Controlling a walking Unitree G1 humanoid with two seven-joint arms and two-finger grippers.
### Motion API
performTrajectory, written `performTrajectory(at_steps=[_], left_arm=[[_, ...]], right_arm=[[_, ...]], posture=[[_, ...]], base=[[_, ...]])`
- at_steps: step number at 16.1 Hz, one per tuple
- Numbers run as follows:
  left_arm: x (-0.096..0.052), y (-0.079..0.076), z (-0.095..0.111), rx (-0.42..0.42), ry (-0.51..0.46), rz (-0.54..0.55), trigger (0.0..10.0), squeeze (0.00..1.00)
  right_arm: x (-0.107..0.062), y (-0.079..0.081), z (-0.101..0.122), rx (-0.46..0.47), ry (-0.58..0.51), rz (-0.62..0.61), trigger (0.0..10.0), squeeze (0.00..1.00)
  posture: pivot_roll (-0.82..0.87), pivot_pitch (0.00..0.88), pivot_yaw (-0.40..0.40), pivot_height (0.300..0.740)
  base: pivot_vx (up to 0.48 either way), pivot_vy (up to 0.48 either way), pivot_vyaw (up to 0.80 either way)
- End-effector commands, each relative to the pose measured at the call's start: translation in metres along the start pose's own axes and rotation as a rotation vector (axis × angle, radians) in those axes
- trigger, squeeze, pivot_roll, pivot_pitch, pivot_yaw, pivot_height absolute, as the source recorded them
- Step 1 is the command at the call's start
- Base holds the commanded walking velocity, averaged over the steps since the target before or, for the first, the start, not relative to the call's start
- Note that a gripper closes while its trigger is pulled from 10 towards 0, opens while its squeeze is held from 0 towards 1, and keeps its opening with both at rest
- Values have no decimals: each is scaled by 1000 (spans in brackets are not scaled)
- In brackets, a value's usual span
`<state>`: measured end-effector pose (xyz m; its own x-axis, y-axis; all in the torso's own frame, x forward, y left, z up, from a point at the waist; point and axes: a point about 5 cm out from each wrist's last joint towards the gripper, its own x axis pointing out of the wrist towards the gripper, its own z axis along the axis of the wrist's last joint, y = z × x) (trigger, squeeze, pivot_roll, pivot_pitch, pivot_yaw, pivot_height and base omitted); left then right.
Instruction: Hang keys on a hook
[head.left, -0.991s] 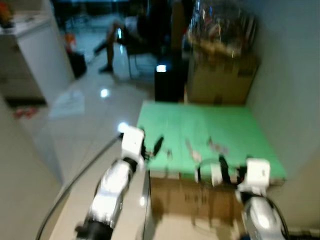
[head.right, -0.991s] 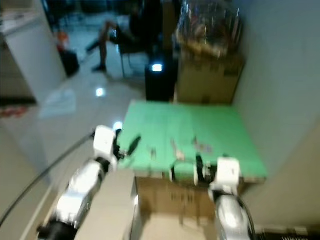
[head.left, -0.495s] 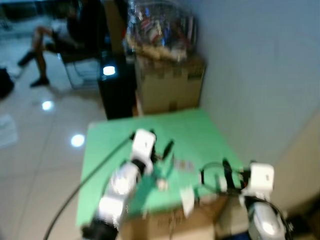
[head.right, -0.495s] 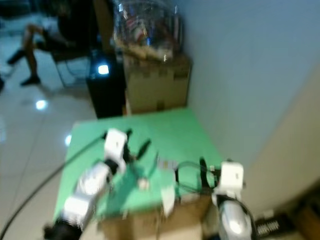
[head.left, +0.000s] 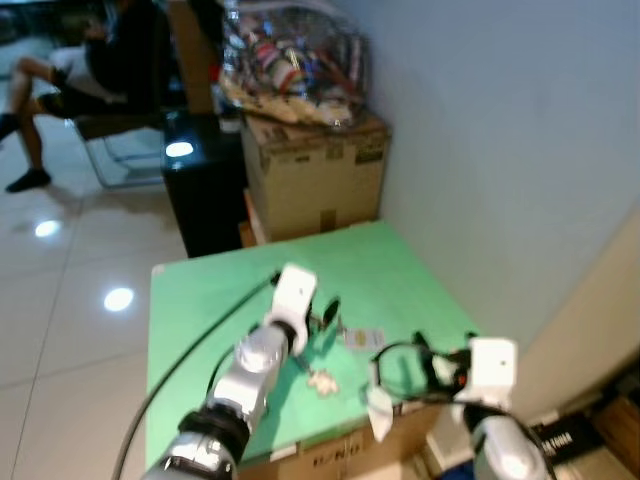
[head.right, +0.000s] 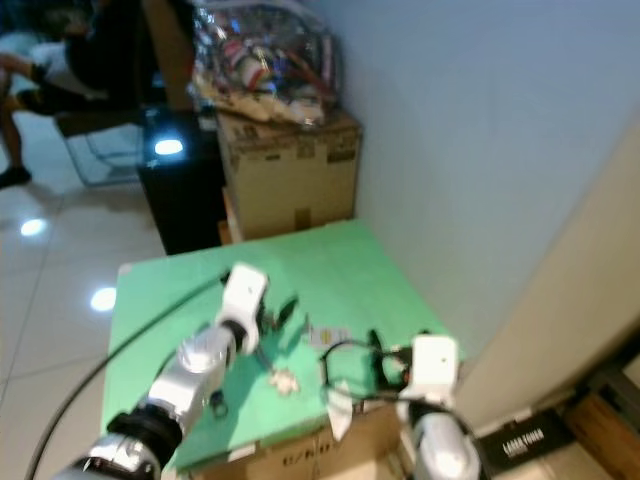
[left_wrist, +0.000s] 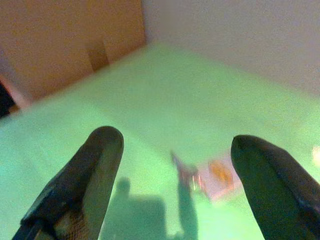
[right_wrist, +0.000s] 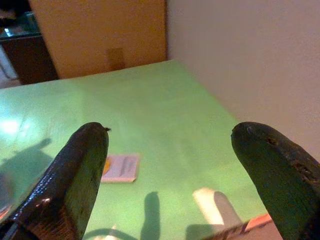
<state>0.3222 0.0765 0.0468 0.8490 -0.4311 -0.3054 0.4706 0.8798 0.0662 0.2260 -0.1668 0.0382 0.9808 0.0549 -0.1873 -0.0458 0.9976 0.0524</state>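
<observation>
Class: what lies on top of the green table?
On the green table lie a small card, a pale scrap and a white strip at the near edge. The left gripper hides what is beneath it.

A green-topped desk (head.left: 400, 270) stands against a pale blue-grey wall (head.left: 500, 130). Behind its far edge sits a cardboard box (head.left: 315, 175) with a clear bag of packets (head.left: 290, 60) on top, beside a black cabinet (head.left: 200, 190). The glossy white tiled floor (head.left: 60, 300) reflects ceiling lights. A person sits on a chair (head.left: 110, 130) further back.
</observation>
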Motion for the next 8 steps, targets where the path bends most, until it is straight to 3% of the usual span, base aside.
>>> performTrajectory(at_steps=[1, 4, 6, 8], left_arm=[[2, -4, -2, 25, 25, -13, 10000, 0], [9, -13, -5, -56, 76, -1, 10000, 0], [11, -26, -8, -58, 96, -27, 10000, 0], [7, -25, -18, -50, 133, -9, 10000, 0]], right_arm=[[-3, -1, -1, 2, 14, 3, 10000, 0], [-31, 5, -7, 10, 53, 1, 10000, 0], [-46, 15, -11, -23, 69, 43, 10000, 0], [-54, 18, -7, -18, 68, 37, 10000, 0]], posture=[[-215, 39, 22, 740], [-261, 132, 46, 740], [-298, 164, 65, 740], [-317, 191, 77, 740]], base=[[0, 0, 0], [0, 0, 0], [0, 0, 0], [0, 0, 0]])
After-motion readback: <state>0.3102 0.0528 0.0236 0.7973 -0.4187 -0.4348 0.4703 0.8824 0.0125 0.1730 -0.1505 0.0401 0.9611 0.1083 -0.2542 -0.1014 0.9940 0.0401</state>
